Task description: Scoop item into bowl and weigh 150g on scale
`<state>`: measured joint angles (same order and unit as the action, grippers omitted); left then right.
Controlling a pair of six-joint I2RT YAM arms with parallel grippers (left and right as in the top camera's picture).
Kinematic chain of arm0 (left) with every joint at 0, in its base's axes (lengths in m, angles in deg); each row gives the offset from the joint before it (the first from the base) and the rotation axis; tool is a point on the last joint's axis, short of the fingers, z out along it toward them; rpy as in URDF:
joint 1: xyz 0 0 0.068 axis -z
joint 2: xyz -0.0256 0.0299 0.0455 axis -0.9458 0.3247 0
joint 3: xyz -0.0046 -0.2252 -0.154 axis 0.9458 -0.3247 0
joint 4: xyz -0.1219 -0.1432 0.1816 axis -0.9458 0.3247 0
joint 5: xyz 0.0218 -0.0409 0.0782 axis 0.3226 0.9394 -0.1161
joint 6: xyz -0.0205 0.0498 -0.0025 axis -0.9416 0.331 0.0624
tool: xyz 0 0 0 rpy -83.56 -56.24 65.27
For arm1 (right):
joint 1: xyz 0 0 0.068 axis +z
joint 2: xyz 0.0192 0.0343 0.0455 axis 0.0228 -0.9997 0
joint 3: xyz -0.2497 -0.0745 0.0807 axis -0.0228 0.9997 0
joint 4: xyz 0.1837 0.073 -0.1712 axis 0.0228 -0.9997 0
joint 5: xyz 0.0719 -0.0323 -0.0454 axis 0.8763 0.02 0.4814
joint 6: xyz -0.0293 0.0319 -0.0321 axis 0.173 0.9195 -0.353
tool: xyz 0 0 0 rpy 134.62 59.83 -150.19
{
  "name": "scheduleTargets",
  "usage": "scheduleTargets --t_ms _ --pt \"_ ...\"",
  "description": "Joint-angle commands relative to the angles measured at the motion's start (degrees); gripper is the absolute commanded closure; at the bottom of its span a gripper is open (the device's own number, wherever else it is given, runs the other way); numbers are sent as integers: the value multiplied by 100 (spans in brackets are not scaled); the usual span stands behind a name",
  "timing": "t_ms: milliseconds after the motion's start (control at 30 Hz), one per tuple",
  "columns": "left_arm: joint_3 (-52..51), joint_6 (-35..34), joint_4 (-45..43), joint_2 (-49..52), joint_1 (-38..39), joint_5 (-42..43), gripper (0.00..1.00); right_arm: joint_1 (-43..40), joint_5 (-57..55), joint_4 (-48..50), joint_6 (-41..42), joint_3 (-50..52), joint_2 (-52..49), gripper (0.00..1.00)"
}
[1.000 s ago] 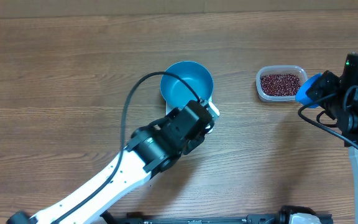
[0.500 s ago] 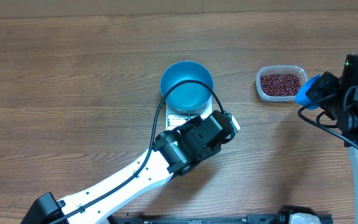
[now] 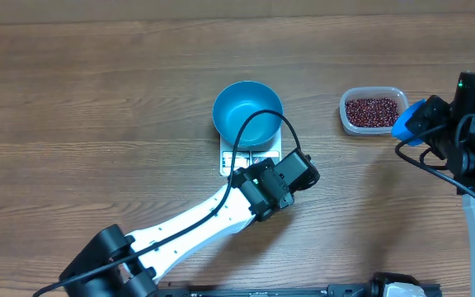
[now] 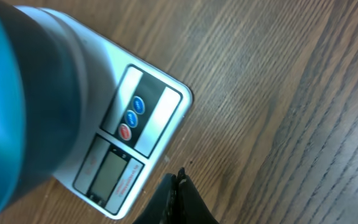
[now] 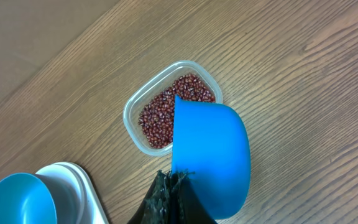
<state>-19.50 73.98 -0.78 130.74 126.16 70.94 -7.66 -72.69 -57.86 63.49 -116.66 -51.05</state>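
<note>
The scale (image 3: 250,158) sits near the middle of the wooden surface (image 3: 97,99), and the bowl (image 3: 248,111) stands on it, covering the back of the platform and leaving the front strip showing. In the left wrist view that strip carries a grey display (image 4: 109,173) I cannot read, and beside it a short row of round buttons (image 4: 131,118), two blue and one red.

The left arm (image 3: 204,227) reaches up to the scale's front right corner. Its end effector (image 4: 178,182) is closed on nothing, the two fingertips pressed together into a dark point. It hangs over bare wood just off the scale's front edge. I cannot tell whether it touches the surface.

The beans (image 3: 372,110) are all in a clear tub (image 3: 349,122), which lies to the right of the scale and well apart from it, level with the bowl. They form a loose, dark red-brown layer across the tub's bottom.

The right end effector (image 5: 171,182) is further right of the scale, beyond the tub. It is clamped on a blue scoop (image 5: 213,155), gripping it at its near end. In the right wrist view the scoop's cup overlaps the near edge of the tub and hides some of the beans. Its smooth blue outside faces the camera, so I cannot see whether it holds anything.
</note>
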Motion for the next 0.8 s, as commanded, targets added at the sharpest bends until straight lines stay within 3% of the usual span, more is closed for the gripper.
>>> scheduleTargets --t_ms 0,400,767 --pt "-20 28 -87 291 -7 -17 96 -20 -103 33 -39 -173 68 96" --pt "-20 26 -402 1180 -7 -658 96 -15 -103 31 -24 -173 68 96" --pt "-20 22 -855 1231 -63 -938 96 -15 -103 31 -24 -173 68 96"
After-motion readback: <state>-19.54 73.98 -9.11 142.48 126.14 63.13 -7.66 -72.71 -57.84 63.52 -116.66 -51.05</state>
